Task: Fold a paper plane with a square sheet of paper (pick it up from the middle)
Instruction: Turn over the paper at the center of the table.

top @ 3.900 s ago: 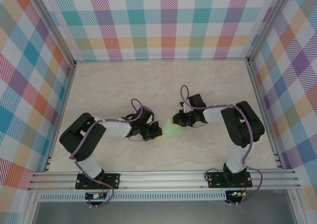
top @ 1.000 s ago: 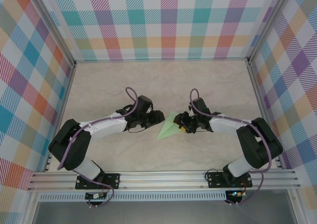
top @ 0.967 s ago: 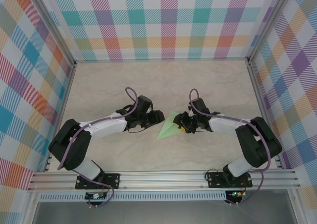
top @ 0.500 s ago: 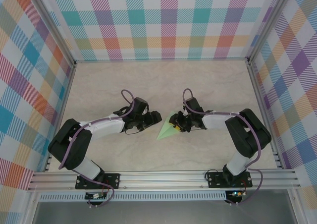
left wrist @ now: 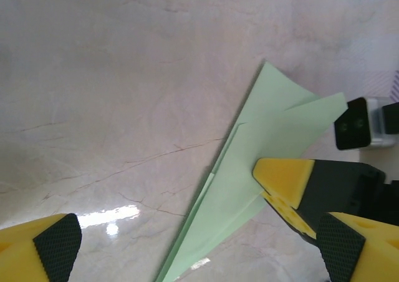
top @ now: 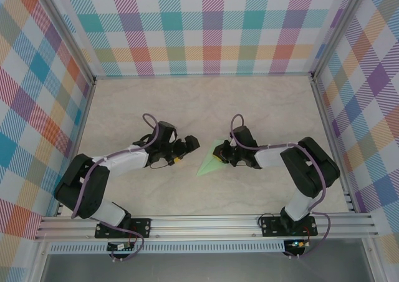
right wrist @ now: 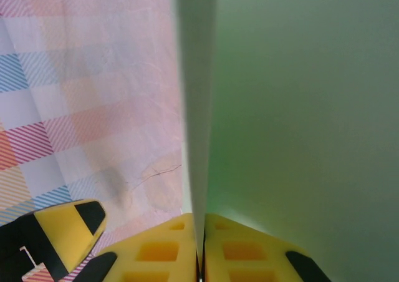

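Paper plane (top: 209, 163) pinched in right gripper (top: 223, 157).

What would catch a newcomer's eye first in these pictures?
First, the pale green paper plane at the middle of the marble-look table, between the two arms. The right arm's fingers are pinched shut on one of its folds, while the left arm's fingers stand wide open just beside it. Pastel checked walls frame the scene.

The paper plane (top: 207, 163) lies on the table (top: 156, 101) near its centre, tip toward the near edge, between the left gripper (top: 186, 151) and the right gripper (top: 222, 156).
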Available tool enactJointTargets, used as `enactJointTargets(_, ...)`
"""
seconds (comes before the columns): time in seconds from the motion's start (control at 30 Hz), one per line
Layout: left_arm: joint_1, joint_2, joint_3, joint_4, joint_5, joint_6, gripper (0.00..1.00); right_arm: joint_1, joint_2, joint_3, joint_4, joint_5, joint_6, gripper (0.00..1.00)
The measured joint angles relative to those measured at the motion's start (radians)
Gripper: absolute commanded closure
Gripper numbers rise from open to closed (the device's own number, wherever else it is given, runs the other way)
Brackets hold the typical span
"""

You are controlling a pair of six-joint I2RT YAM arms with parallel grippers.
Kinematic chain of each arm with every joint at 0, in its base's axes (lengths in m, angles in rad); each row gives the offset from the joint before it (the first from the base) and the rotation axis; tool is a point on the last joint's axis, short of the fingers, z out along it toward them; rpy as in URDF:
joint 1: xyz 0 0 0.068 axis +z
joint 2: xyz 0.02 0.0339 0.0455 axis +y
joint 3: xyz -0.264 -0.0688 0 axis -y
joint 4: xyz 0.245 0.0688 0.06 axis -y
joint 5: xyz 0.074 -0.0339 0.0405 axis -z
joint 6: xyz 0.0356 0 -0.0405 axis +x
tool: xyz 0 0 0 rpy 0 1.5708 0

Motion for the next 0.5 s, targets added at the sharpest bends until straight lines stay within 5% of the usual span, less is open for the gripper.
enactJointTargets(0.37,0.046,-0.03,-0.04,0.216,0.291,-0.083,0.0,-0.072,-0.14,0.095,0.037,-0.224,-0.052,0.9)
enactJointTargets(0.5,0.046,-0.03,-0.04,0.322,0.359,-0.131,0.08,-0.101,-0.141,0.132,0.049,-0.322,-0.051,0.89)
